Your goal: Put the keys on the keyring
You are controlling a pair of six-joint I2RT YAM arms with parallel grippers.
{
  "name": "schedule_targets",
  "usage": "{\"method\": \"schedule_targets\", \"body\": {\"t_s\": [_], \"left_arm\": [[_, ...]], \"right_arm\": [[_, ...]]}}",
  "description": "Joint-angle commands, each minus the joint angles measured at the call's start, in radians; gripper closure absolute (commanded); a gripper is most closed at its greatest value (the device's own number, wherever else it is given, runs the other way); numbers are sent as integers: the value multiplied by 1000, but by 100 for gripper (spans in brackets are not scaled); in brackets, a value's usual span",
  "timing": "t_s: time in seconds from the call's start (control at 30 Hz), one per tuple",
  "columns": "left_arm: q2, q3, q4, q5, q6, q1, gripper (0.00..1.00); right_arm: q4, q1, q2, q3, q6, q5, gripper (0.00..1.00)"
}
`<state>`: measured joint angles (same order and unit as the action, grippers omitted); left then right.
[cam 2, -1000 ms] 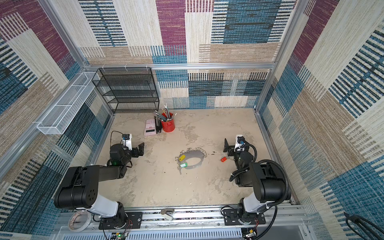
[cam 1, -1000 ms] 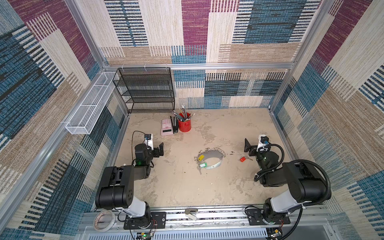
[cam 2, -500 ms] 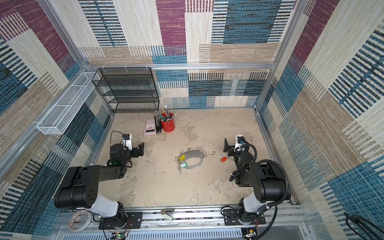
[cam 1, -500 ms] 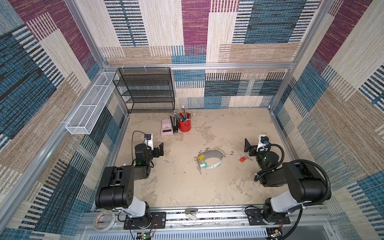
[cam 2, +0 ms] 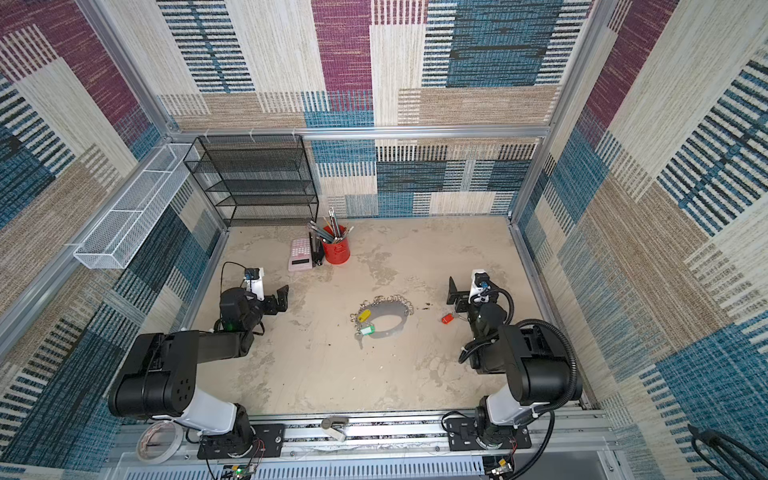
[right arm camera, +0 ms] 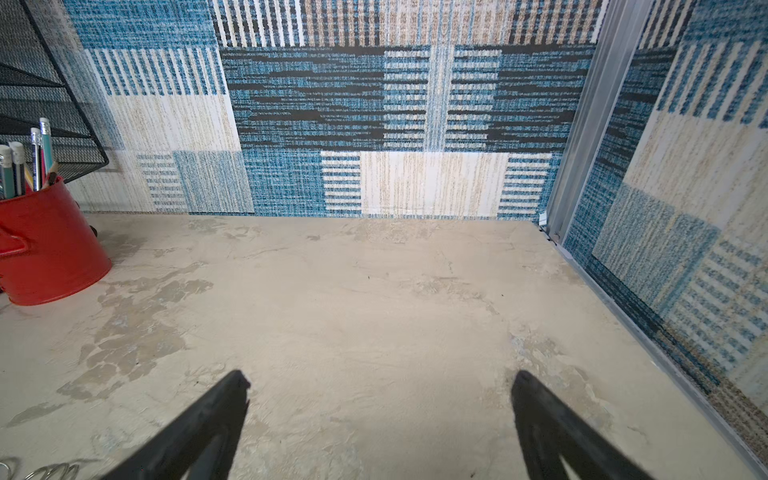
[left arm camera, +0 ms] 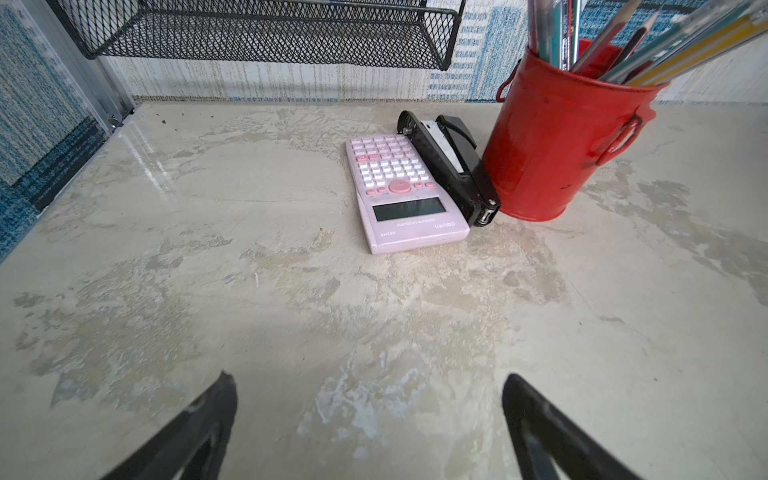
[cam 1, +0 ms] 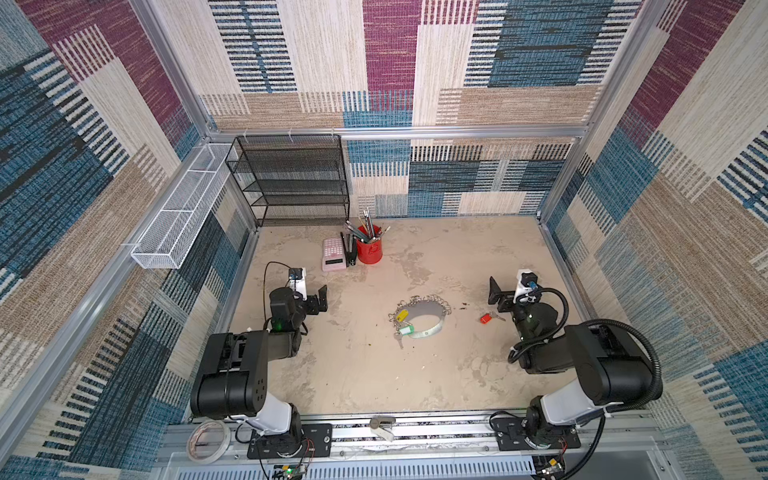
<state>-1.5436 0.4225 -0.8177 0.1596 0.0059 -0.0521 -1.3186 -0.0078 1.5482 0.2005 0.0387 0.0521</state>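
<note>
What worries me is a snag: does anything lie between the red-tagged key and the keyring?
Nothing visible does. In both top views only bare table, with a few small dark specks, lies between the red-tagged key and the keyring.

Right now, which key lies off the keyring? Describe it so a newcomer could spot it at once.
On the beige tabletop, find the grey keyring near the middle. Between it and the right gripper, a small key lies alone. Its tag is red; the yellow tag and green tag sit at the keyring.
</note>
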Motion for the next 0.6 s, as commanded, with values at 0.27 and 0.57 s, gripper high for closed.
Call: {"method": "schedule_targets", "body": {"t_s": [0.27,0.57], "left_arm": [[-2,18,17,-73,1,-2,1],[67,18,62,-186,-33,4,0]], "right_arm": [[-28,1,1,-1,-1,-1,0],[52,-2,-45,27,-25,-57,0]]}}
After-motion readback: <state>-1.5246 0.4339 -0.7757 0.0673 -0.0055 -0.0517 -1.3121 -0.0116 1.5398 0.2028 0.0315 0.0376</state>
